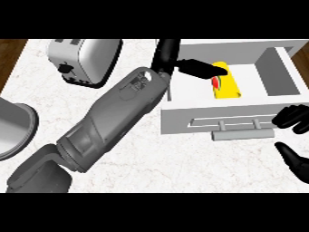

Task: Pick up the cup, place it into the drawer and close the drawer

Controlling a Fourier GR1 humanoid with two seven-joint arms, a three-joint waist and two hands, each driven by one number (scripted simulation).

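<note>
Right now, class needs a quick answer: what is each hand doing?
Left hand: over the open drawer, at the yellow cup; grip cannot be told.
Right hand: open, holding nothing, by the drawer front.

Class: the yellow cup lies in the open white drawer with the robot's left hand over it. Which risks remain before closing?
1. The left hand reaches inside the open white drawer, over the yellow cup; closing now may trap it.
2. The right hand sits by the drawer's front, near the grey handle; pushing off-centre might skew the drawer.

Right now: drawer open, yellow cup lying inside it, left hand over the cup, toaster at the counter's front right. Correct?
Not quite. The toaster stands at the counter's back left, per the head view. The rest holds: drawer open, yellow cup lying inside, left hand over it.
</note>
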